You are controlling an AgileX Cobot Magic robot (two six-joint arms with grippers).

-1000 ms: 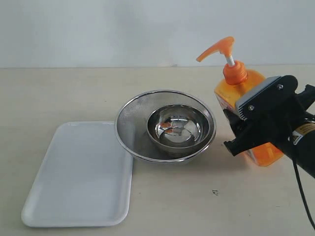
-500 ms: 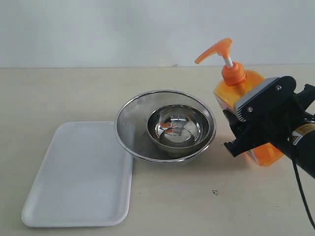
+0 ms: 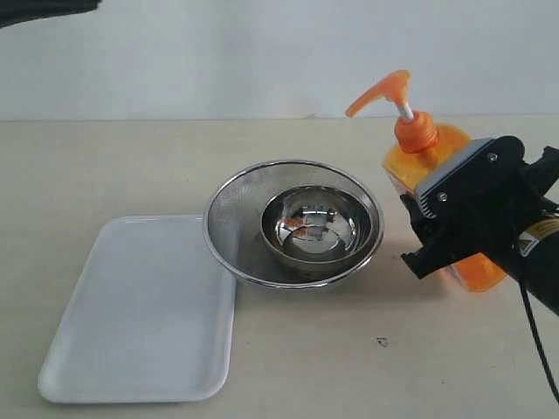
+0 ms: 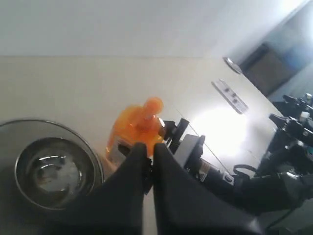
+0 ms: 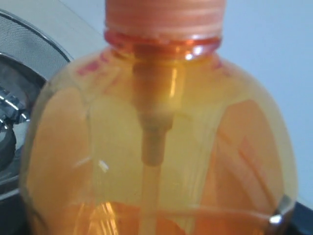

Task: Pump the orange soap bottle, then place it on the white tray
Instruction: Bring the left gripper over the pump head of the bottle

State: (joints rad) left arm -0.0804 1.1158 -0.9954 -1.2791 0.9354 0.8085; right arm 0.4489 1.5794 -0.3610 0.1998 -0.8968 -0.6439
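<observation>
Right gripper clamped on orange soap bottle, just right of mesh strainer. White tray lay left of strainer. Left gripper pinched together, empty.

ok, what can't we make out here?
Label of the orange soap bottle: exterior view, the right gripper covers it; right wrist view too close.
Right gripper's far finger: exterior view, behind the bottle.
Left arm: exterior view, cut off by the top edge.
Left wrist view: blurred, bottle detail lost.
</observation>
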